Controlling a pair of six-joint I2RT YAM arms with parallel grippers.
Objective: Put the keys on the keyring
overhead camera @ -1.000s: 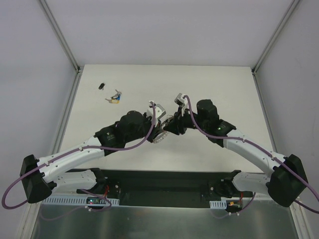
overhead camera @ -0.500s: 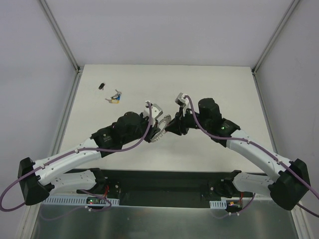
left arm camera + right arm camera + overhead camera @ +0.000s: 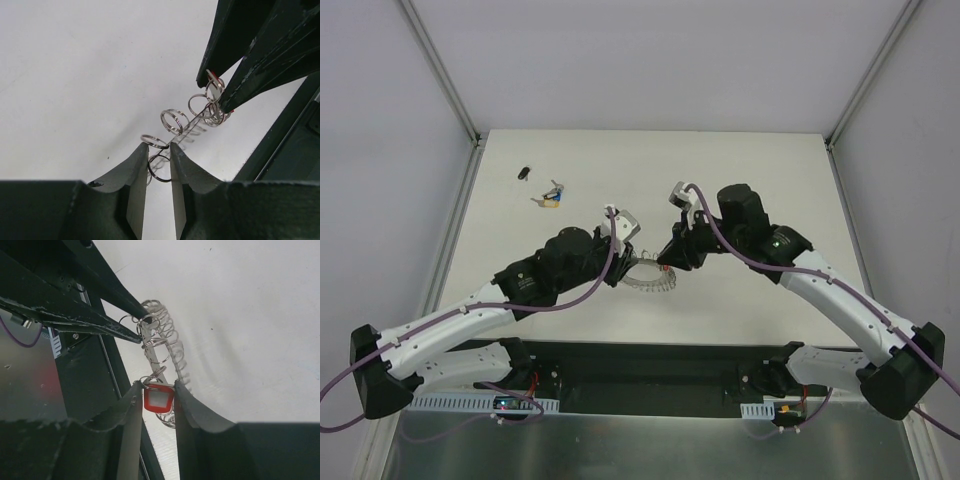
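While the right gripper clamps the keyring's red end piece, no key is being threaded; left gripper straddles a coil, grip unclear; next, probably: go on handling the keyring.

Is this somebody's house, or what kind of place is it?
Probably a robot lab bench, not a house: a white table, plain white walls on metal posts, and two cabled robot arms.

We are looking at a robotics lab test cell: a left arm and right arm bolted beside a white tabletop, plain white panels in aluminium framing, purple cables, and bare circuit boards.
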